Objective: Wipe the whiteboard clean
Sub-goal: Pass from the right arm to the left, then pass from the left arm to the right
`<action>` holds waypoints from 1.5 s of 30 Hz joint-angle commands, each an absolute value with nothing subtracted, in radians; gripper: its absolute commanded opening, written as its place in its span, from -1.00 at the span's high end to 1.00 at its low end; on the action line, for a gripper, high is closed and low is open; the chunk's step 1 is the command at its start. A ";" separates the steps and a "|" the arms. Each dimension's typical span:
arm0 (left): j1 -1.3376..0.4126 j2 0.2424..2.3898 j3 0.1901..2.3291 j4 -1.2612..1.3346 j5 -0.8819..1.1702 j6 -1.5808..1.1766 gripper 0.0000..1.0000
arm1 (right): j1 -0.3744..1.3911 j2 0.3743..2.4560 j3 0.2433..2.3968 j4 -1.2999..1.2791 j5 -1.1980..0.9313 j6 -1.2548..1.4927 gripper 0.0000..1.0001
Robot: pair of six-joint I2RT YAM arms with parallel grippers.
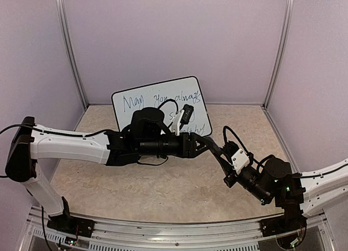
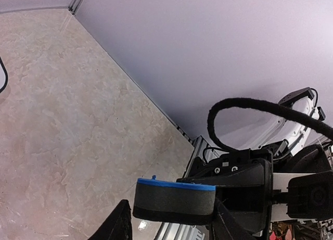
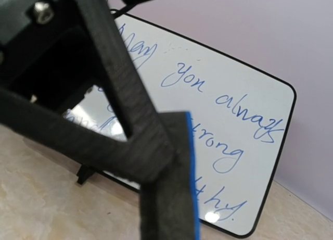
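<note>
Whiteboard (image 1: 142, 101) propped, blue handwriting | right gripper (image 1: 224, 163) clamps eraser (image 2: 174, 201) | left gripper (image 1: 209, 146) jaws apart around it

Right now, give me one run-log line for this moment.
phase: apparent eraser handover | right fingers: shut on eraser | left fingers: flanking eraser, grip unclear | whiteboard: standing, writing unerased
</note>
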State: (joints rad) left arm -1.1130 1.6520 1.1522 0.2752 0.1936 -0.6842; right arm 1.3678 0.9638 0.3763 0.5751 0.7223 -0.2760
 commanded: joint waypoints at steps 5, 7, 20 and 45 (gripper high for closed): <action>-1.110 1.664 1.145 0.329 0.218 -0.685 0.26 | 1.378 0.957 0.368 0.598 0.726 -0.272 0.58; -1.112 1.664 1.142 0.332 0.217 -0.686 0.32 | 1.379 0.956 0.368 0.595 0.727 -0.269 0.56; -1.115 1.616 1.109 0.321 0.178 -0.596 0.47 | 1.379 0.855 0.371 0.507 0.652 -0.184 -0.98; -1.174 1.305 0.865 0.329 0.399 -0.126 0.47 | 1.290 0.810 0.566 0.164 -0.032 0.215 -0.94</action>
State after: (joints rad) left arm -1.1599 1.3632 0.8909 0.3065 0.3168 -0.1905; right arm 1.3434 0.8005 0.5308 0.1764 0.0841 0.1459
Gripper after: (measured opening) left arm 0.283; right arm 0.984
